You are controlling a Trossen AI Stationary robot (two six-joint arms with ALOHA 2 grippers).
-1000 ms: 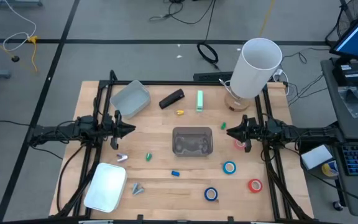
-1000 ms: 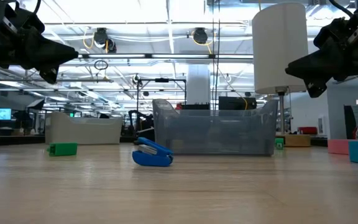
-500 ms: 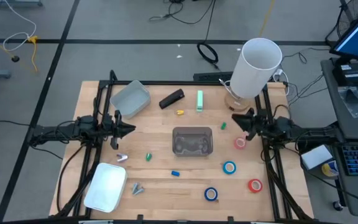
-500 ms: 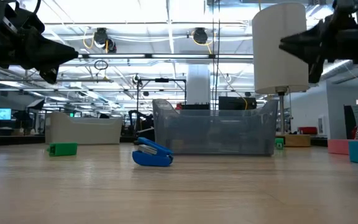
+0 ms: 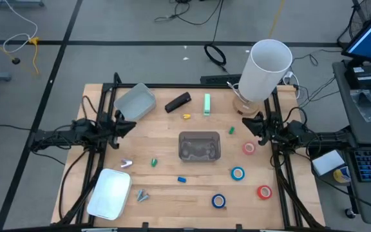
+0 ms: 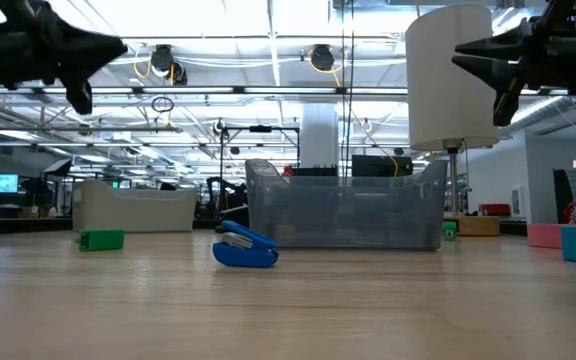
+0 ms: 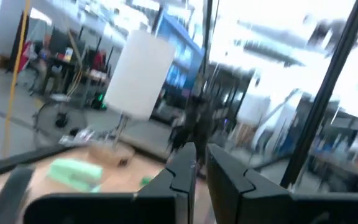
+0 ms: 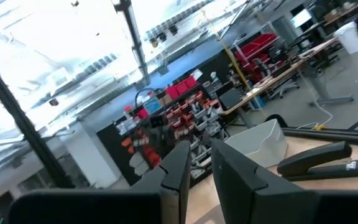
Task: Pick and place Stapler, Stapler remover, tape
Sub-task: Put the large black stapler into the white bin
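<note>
We found the left gripper [image 5: 132, 124] raised over the table's [image 5: 166, 193] left edge, its fingers [image 7: 180, 169] nearly together and gripping nothing; a grey tray [image 5: 134, 102] sat just behind it, a lid [image 5: 110, 192] near the front left corner; the black stapler [image 5: 178, 102] lay at the back, a green block [image 5: 207, 104] beside it; a clear bin [image 5: 199, 146] stood mid-table, a small blue stapler remover [image 6: 245, 246] in front of it; the tape rolls lay to the right, the pink [image 5: 248, 148] near the right gripper [image 5: 247, 121], blue ones [image 5: 237, 173] [image 5: 219, 201] and the red [image 5: 264, 191] farther forward; that gripper hung aloft, slightly open and empty, beside the white cylinder [image 5: 265, 69].
</note>
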